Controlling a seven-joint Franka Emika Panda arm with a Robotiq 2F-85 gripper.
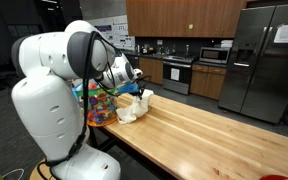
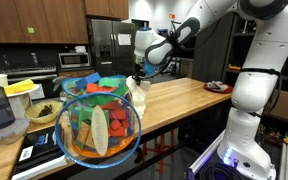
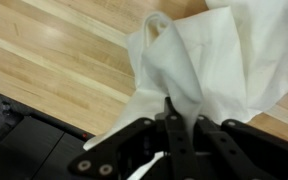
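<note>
White crumpled cloth fills the upper right of the wrist view on the striped wooden countertop, with the black gripper at bottom centre clamped on one fold. In both exterior views the cloth heaps near frame centre at the counter's end, just beside a clear bowl of bright plastic pieces, with a steel fridge far behind. Handling it well, I judge, needs a firm bite on thick fabric and slow motion, so trailing cloth clears the bowl.
</note>
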